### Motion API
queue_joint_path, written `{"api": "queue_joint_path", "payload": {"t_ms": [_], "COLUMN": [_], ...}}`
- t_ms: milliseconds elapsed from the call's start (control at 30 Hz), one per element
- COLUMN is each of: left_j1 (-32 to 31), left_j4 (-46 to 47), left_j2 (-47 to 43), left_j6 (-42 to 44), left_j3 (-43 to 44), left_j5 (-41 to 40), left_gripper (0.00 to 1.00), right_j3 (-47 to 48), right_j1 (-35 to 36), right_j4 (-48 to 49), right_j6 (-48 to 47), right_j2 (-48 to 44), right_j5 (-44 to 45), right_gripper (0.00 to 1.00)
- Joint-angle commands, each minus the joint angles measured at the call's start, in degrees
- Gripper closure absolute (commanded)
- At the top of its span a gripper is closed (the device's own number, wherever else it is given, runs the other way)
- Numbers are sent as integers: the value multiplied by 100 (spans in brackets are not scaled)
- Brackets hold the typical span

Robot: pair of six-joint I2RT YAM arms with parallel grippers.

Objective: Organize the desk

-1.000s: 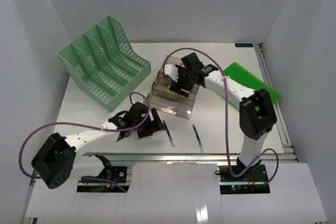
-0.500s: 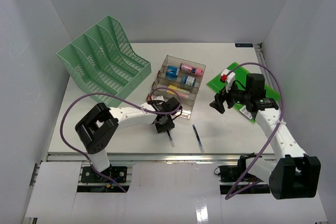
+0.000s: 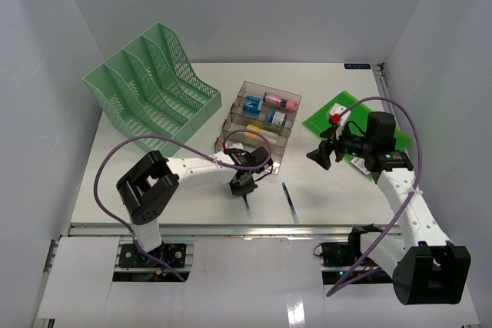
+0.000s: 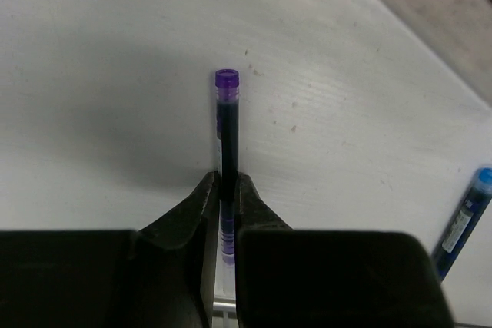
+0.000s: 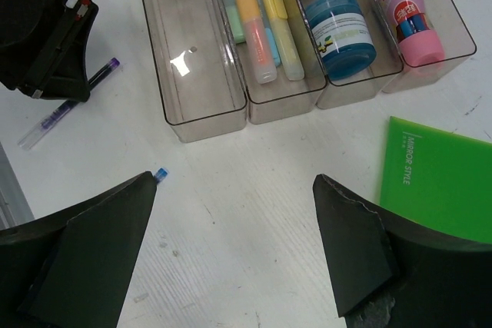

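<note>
On the white desk (image 3: 154, 182) lies a purple pen (image 3: 247, 203), just in front of the clear tiered tray (image 3: 283, 160). My left gripper (image 3: 242, 183) is down on the desk and shut on that pen. In the left wrist view the pen (image 4: 226, 113) runs away from the gripper (image 4: 225, 182), its purple cap at the far end. A blue pen (image 3: 289, 199) lies to the right of it. My right gripper (image 3: 317, 155) hovers open and empty, right of the tray. In the right wrist view the blue pen's tip (image 5: 160, 174) shows by its left finger.
The tray's near compartment (image 5: 200, 67) has nothing in it; others hold highlighters (image 5: 257, 36), a blue jar (image 5: 342, 32) and a pink glue bottle (image 5: 407, 13). A green notebook (image 3: 330, 117) lies at the right. A mint-green mesh rack (image 3: 150, 90) stands at the back left.
My left gripper moved onto the purple pen and closed on it. My right arm left the tray and swung to the right, by the green notebook, staying open.
</note>
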Motion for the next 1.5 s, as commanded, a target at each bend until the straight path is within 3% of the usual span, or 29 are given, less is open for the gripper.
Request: {"api": "queue_joint_path", "payload": {"t_ms": [0,200,333,400,533,867,933,1233,1467], "left_j1": [-176,33,881,1392,1819,1876,1877,1877,1877], "left_j4": [-373,272,767,1058,1270,1228,1216,1246,1309], "left_j2": [-646,-2249,-2462,-2328,-1796,-507,-423,-431,-760], "left_j6": [-167,-868,-1244,-1537,-2153,-2973,-3001,-3006,-2735], "left_j3": [-43,-206,-237,-226,86,884,882,704,621], "left_j5": [-24,-137,228,412,475,177,191,385,511], "left_gripper": [94,98,99,100,100,100,95,45,40], "right_j3": [-84,-104,-134,-143,-176,-209,-212,-179,107], "right_j1": [-23,-32,-39,-42,-60,-102,-103,-102,68], "right_j4": [211,211,248,264,281,308,298,-23,-1240], "right_j6": [44,29,51,56,64,55,45,-266,-1454], "right_j2": [-134,-114,-94,-77,-61,-34,-34,84,279], "right_j5": [-250,-243,-222,-217,-191,-165,-177,-593,-1339], "right_gripper": [11,11,11,11,11,10,10,9,10]}}
